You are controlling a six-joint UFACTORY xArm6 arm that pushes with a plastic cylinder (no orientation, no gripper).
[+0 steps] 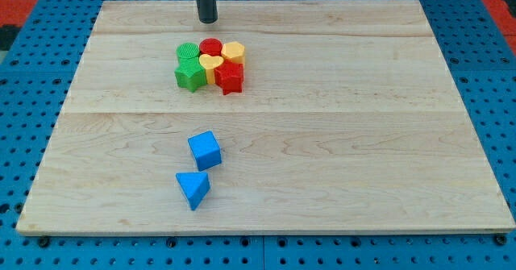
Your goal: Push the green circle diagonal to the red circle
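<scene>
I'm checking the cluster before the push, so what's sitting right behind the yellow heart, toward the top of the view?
Directly behind the yellow heart sits the red circle, flanked by the green circle and a yellow block. The heart covers the red circle's lower front. My tip stands farther back, apart.

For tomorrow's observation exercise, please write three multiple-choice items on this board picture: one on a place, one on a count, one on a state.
1. Where is my tip relative to the cluster of blocks?
A. Toward the view's top of it
B. Toward the view's bottom of it
C. Between the two blue blocks

2. How many blue blocks lie on the board?
A. One
B. Two
C. Four

3. How does the green circle stand to the red circle?
A. Far apart
B. Stacked on it
C. Side by side, on its left in the view

Answers: 1 A, the rod ends above the cluster, clear of it. 2 B, the blue cube and blue triangle sit near the view's bottom. 3 C, both lie in the cluster's top row.
</scene>
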